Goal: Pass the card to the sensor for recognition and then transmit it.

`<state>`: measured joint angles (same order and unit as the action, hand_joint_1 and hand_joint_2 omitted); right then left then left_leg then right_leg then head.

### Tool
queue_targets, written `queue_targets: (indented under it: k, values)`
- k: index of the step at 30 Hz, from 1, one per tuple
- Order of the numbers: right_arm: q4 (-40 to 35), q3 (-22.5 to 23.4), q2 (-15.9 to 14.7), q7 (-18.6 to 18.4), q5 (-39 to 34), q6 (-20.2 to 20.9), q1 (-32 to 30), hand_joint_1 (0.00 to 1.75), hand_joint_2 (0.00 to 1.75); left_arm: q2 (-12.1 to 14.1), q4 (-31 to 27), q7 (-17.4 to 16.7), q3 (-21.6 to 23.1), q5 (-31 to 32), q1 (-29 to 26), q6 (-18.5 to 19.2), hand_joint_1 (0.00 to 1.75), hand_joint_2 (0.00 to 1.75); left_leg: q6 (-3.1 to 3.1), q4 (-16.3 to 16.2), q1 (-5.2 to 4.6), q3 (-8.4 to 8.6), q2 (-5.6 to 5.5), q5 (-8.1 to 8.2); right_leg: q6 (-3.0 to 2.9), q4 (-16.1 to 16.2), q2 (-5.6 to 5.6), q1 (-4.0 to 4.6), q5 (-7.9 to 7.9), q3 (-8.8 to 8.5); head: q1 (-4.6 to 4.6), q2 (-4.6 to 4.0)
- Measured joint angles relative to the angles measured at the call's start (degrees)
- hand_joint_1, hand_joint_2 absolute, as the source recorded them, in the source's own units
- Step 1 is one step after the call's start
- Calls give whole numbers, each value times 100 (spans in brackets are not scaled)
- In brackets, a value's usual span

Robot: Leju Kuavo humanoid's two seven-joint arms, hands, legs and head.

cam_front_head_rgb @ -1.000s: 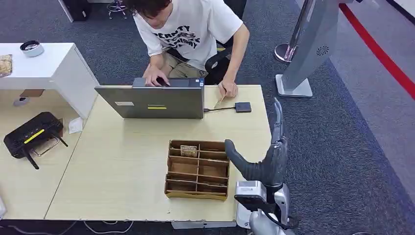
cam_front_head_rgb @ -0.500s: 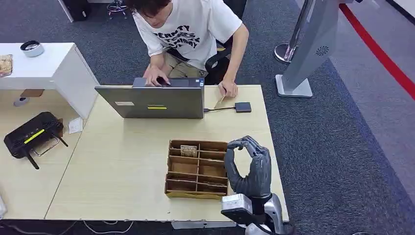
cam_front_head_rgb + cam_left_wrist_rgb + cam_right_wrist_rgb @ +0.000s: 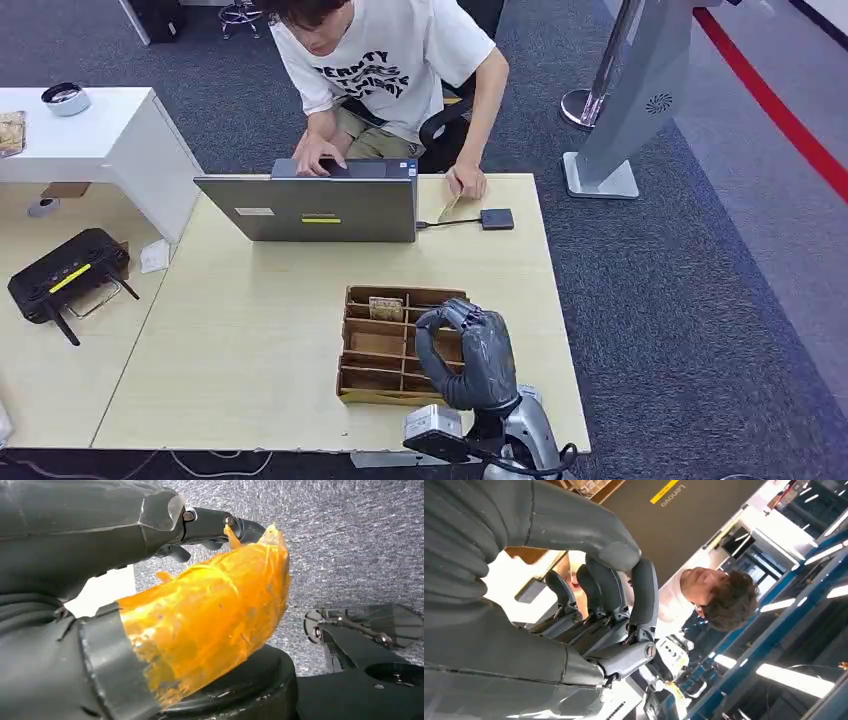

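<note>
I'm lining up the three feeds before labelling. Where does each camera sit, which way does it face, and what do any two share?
Head view: high on the body, facing forward and down at the table; right hand over the cardboard organizer.
Left wrist view: behind the left hand, facing grey carpet.
Right wrist view: behind the right hand, facing the person.
Shared: head and right wrist views show the right hand, laptop and person.

Dark grey right hand [image 3: 470,355]; silver arm [image 3: 525,435]; black cable.
</note>
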<state>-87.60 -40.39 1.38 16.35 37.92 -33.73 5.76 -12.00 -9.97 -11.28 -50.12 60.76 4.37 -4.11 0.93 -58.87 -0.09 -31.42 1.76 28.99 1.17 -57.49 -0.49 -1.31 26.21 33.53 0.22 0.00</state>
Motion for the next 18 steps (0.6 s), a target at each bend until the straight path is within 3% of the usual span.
queue_targets:
  k: [3, 4, 6, 7, 11, 14, 18]
  values:
    - [48, -40, -15, -94, 92, 68, 34, 91, 175, 2, 0, 0, 0, 2, 0, 0, 0, 0, 0, 0, 0, 0, 0, 0, 0, 0, 0, 0, 0, 0, 0, 0]
    - [85, -74, -31, -188, 177, 127, 69, 105, 175, 2, 0, 0, 0, 2, 0, 0, 0, 0, 0, 0, 0, 0, 1, 0, 0, 0, 1, 0, 0, 0, -2, 0]
    - [180, -142, -55, -319, 335, 184, 150, 110, 175, 2, 0, 0, 0, 9, 0, 0, 0, 0, 0, 0, 0, 0, 1, 0, 0, 0, 0, 0, 0, -1, -2, 0]
    - [260, -190, -63, -391, 424, 197, 200, 124, 175, 2, 0, 0, 0, 11, 0, 0, 0, 0, 0, 0, 0, 1, 1, 0, 0, 0, 0, 0, -1, -1, 0, 0]
    - [545, -339, -79, -549, 619, 251, 325, 98, 175, 0, 0, 4, 0, 26, 0, 4, 0, 0, 0, 0, 0, 1, 0, -1, -2, 0, 0, 0, -2, -1, -2, 0]
    - [789, -475, -94, -649, 737, 264, 435, 94, 175, 0, 0, 4, 0, 33, 2, 20, 0, 0, 0, 0, 0, 1, 1, -1, -2, 0, 1, 1, -2, 0, 0, 0]
    - [1041, -553, -105, -796, 831, 229, 516, 103, 175, 0, 0, 7, -2, 31, 0, 31, 0, 0, 0, 0, 0, 0, 0, 0, -2, 0, 0, 0, -2, 0, -2, 0]
